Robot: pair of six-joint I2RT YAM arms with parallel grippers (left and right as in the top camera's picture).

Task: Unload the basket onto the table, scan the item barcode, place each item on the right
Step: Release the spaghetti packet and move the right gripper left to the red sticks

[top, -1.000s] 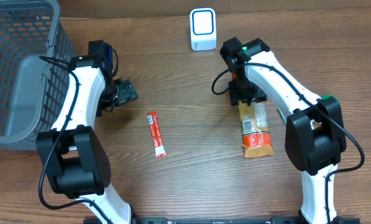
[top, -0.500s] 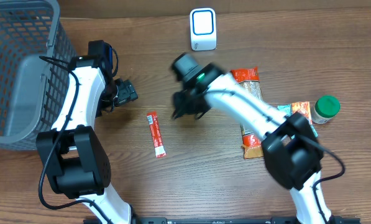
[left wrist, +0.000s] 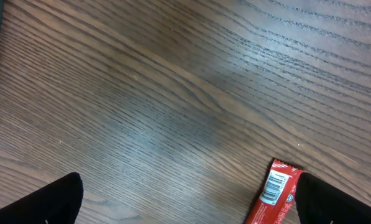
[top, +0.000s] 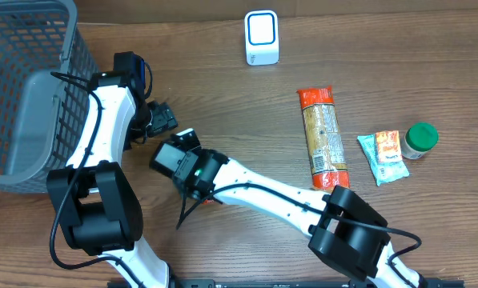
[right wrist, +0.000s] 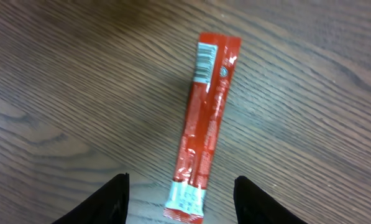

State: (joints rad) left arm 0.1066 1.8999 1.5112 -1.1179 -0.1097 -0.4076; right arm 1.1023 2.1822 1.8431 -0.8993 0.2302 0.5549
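A red stick packet (right wrist: 204,118) lies flat on the wooden table, its white barcode (right wrist: 204,62) at the far end. My right gripper (right wrist: 184,202) hangs open just above it, one finger on either side of the packet's near end without touching it. From overhead, the right gripper (top: 192,172) covers most of the packet. My left gripper (left wrist: 188,205) is open over bare wood, and the packet's barcode end (left wrist: 273,196) shows beside its right finger. In the overhead view the left gripper (top: 160,118) sits up and left of the right one. A white scanner (top: 261,38) stands at the back.
A grey basket (top: 22,88) fills the far left. On the right lie a long orange snack pack (top: 323,136), a small teal packet (top: 385,156) and a green-lidded jar (top: 420,138). The right arm stretches diagonally across the table's middle.
My right arm has swung from over the orange snack pack across to the left and now hangs over the red packet. The left arm has not moved.
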